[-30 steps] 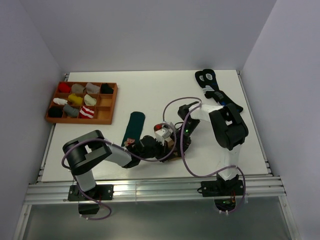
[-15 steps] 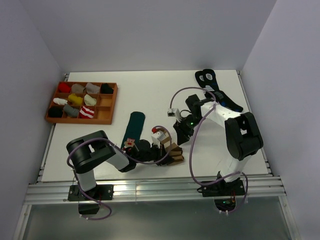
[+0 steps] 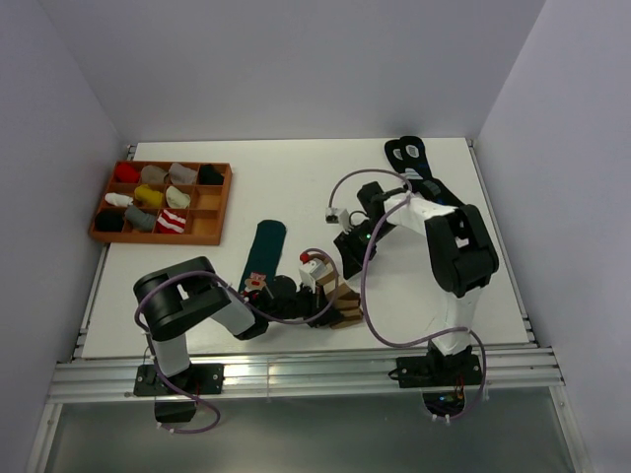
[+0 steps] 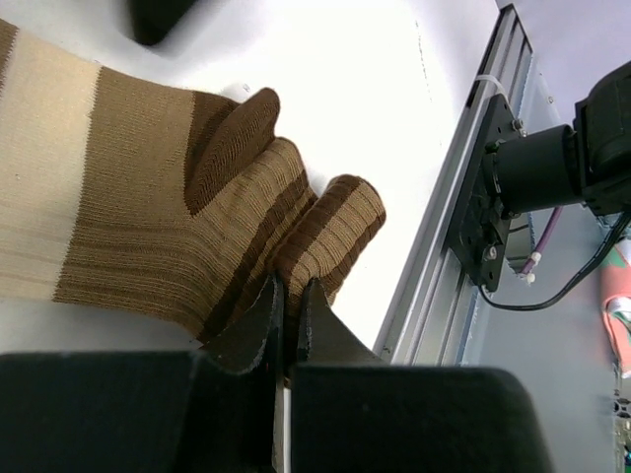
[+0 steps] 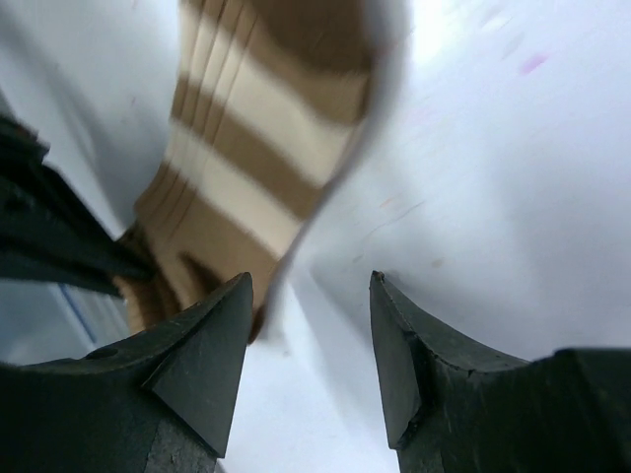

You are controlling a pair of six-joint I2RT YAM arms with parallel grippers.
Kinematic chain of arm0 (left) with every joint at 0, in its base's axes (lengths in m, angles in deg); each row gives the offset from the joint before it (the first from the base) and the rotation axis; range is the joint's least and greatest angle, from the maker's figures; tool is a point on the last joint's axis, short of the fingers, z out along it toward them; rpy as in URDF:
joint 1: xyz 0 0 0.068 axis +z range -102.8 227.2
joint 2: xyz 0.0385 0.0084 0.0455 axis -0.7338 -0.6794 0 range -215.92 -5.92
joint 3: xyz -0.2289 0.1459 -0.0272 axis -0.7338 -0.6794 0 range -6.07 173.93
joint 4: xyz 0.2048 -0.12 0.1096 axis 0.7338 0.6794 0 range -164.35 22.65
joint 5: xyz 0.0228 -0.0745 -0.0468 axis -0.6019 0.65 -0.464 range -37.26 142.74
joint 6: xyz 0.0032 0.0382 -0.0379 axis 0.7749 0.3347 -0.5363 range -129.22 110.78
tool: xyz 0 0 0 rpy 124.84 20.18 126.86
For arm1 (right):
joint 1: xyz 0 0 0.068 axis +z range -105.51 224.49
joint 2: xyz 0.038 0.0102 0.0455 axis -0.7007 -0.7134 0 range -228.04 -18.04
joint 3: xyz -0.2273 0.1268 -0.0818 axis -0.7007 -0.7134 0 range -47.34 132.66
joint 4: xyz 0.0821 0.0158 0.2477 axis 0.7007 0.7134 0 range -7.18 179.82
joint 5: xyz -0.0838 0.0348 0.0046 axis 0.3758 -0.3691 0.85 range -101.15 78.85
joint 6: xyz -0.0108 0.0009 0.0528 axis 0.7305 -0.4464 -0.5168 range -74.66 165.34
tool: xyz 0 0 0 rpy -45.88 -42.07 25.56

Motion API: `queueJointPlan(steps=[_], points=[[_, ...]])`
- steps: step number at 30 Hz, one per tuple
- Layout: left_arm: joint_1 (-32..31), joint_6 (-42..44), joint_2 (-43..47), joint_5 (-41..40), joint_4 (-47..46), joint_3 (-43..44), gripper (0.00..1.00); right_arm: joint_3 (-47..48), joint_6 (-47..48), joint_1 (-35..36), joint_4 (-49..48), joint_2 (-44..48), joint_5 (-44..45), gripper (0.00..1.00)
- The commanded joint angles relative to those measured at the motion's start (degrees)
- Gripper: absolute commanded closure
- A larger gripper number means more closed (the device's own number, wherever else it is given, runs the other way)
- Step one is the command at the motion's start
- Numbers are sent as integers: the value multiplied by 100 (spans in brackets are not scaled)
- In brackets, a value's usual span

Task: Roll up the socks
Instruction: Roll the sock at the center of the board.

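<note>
Lying low, left arm's point(image 3: 232, 311) closed jaws meet sock point(image 4: 177, 227).

In the top view, your left arm point(image 3: 232, 307) covers part of the striped sock point(image 3: 347, 307) and also hides the near end of the green sock point(image 3: 264, 246). In the left wrist view, the striped sock is cut off at the left edge. In the right wrist view, it is blurred and cut off by the top edge.

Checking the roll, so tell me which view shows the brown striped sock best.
Left wrist view: the brown striped sock takes up its left part, sharp, with its folded end plain. The right wrist view shows only a blurred striped stretch; the top view shows only a small, distant patch.
</note>
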State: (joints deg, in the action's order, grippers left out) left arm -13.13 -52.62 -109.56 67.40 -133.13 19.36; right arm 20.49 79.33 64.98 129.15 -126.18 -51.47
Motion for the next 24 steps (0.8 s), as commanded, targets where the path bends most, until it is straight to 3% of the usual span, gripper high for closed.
queueJointPlan(steps=[1, 21, 24], points=[[-31, -28, -210, 222, 245, -29, 100, 580, -323, 43, -396, -260, 42, 41], [-31, 77, -114, 363, 508, 85, 100, 1461, -983, 1071, -493, -1104, 1262, 39], [-31, 77, -34, 345, 596, 76, 100, 1461, -1044, 1159, -502, -1148, 1448, 43]])
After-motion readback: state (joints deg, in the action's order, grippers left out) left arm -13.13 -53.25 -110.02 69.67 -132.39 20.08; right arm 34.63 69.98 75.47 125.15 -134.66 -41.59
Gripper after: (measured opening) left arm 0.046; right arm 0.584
